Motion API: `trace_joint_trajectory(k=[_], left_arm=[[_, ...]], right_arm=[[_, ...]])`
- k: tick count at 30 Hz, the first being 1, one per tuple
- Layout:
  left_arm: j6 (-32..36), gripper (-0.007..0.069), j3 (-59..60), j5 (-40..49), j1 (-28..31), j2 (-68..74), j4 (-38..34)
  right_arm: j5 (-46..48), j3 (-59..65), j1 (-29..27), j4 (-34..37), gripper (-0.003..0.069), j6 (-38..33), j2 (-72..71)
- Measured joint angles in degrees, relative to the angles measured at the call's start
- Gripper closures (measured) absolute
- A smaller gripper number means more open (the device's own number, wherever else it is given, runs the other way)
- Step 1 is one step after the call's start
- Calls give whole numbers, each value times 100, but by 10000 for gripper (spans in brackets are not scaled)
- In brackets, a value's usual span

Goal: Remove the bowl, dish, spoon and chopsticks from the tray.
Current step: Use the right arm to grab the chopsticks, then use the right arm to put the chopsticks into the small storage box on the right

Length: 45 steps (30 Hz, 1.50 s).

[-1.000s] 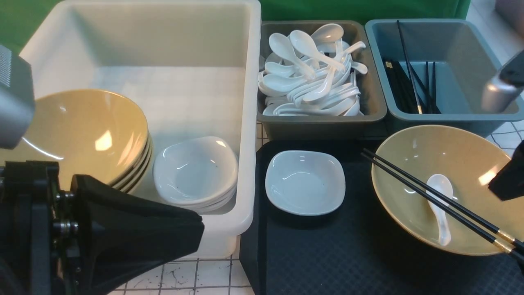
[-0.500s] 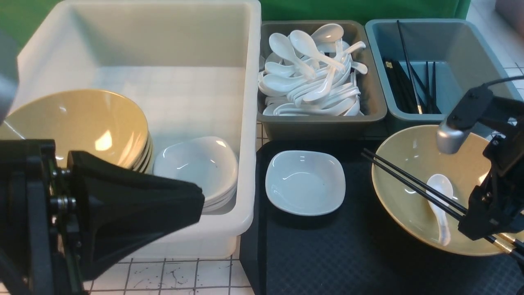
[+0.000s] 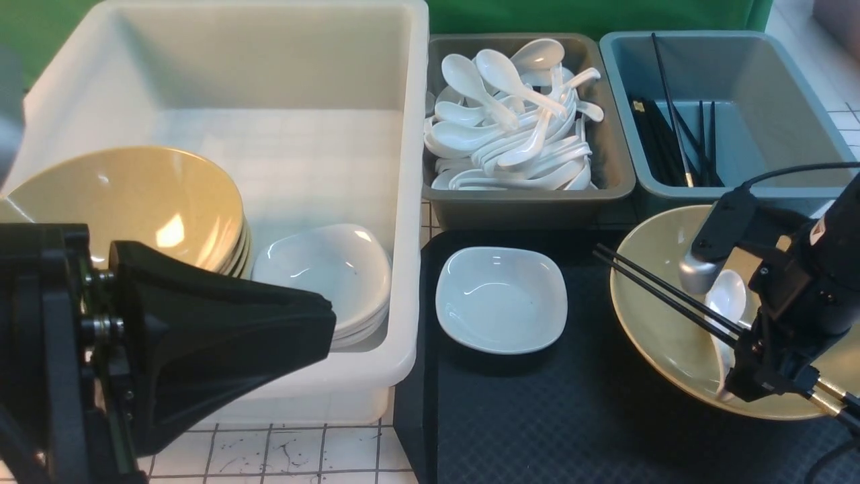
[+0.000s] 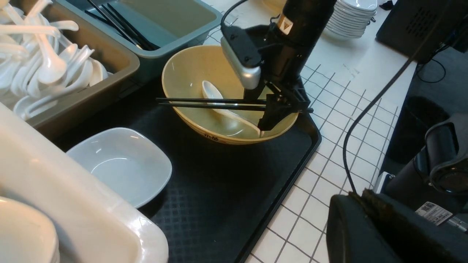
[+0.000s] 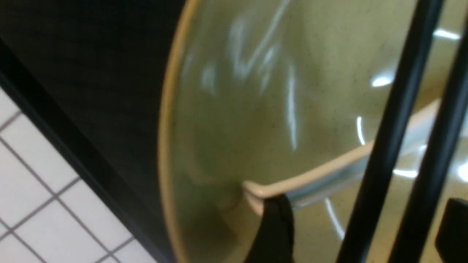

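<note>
One spoon (image 3: 727, 296) lies inside the bowl (image 3: 660, 259).

spoon (image 3: 727, 299) handle partly hidden, bowl (image 3: 662, 323) rim cropped at right

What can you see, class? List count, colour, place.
black plastic tray: one, black, near right
wide glossy tan bowl: one, tan, tray's right
white ceramic soup spoon: one, white, in bowl
thin black chopsticks: pair, black, across bowl
small white rounded-square dish: one, white, tray's left
white plastic tub: one, white, left
stacked tan bowls: several, tan, in tub
stacked white dishes: several, white, in tub
grey spoon bin: one, grey, behind tray
bluish chopstick bin: one, bluish, far right
left gripper: one, black, shut, near left
right gripper: one, black, open, inside bowl
</note>
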Motion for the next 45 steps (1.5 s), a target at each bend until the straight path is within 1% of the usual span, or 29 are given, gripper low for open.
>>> trace_joint_trajectory(k=[2, 4, 10, 11, 12, 15, 17, 21, 25, 26, 27, 31, 32, 33, 37, 38, 42, 45], left_arm=[[0, 625, 0, 0, 0, 0, 0], [-6, 625, 0, 0, 0, 0, 0], [-22, 625, 0, 4, 0, 0, 0], [-22, 625, 0, 4, 0, 0, 0], [-22, 625, 0, 4, 0, 0, 0], [-22, 625, 0, -17, 0, 0, 0], [-22, 625, 0, -111, 0, 0, 0], [166, 625, 0, -434, 0, 0, -15], [470, 625, 0, -908, 0, 0, -225], [484, 625, 0, -940, 0, 0, -225], [654, 625, 0, -1213, 0, 0, -427], [958, 625, -2, -1712, 0, 0, -816], [999, 625, -2, -1739, 0, 0, -838], [1046, 625, -2, -1790, 0, 0, -933], [1065, 625, -2, -1758, 0, 0, -1034], [1073, 625, -2, -1746, 0, 0, -1063], [1086, 625, -2, -1740, 0, 0, -1070], [1091, 625, -2, -1729, 0, 0, -1056]], right_arm=[[-11, 0, 0, -15, 170, 0, 32], [-5, 0, 0, -15, 236, 0, 32], [253, -14, 0, -15, 493, 0, 32], [367, -59, 0, -15, 546, 0, 27], [407, -77, 0, -15, 556, 0, 27], [628, -266, 0, -15, 555, 81, -98], [820, -516, 0, -15, 555, 291, -274], [1069, -995, 0, -15, 555, 938, -543], [809, -1613, -8, -15, 555, 1561, -425], [754, -1644, -8, -15, 555, 1622, -406], [485, -1927, -74, -10, 555, 1889, -203], [-154, -2718, -406, 152, 555, 2366, 560], [-216, -2817, -451, 196, 555, 2395, 662], [-429, -3245, -621, 430, 555, 2417, 1096], [-688, -4222, -862, 849, 555, 2494, 2097], [-759, -4707, -936, 920, 555, 2612, 2574], [-1089, -5619, -1048, 963, 555, 3020, 3567], [-1240, -5965, -1075, 970, 555, 3243, 4024]])
